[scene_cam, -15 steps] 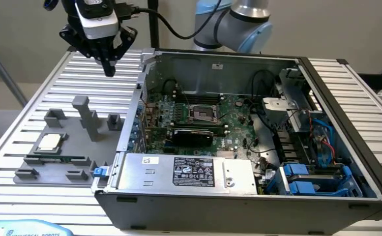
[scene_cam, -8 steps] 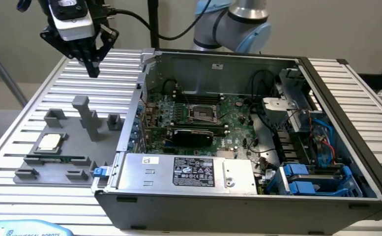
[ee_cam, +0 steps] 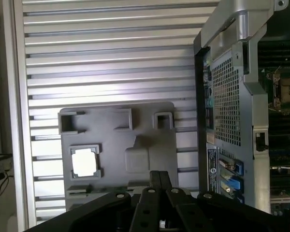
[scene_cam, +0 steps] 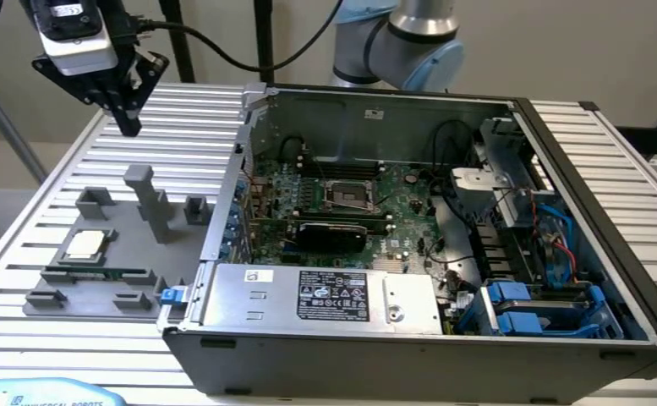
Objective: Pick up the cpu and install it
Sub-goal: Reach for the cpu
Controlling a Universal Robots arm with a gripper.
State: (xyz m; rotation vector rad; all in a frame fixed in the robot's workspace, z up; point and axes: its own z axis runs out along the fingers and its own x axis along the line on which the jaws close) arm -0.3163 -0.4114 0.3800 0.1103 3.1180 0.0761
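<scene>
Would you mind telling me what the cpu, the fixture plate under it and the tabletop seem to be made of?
The cpu: shiny silver metal top, judging by its bright glare, with a tan rim. The fixture plate: matte grey, probably plastic, no reflections. The tabletop: ribbed slats, likely aluminium, given the silvery sheen.

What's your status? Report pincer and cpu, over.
Pincer shut, empty, raised well clear of the cpu. Cpu seated in grey fixture, not picked up yet. Nothing lying on it.
</scene>
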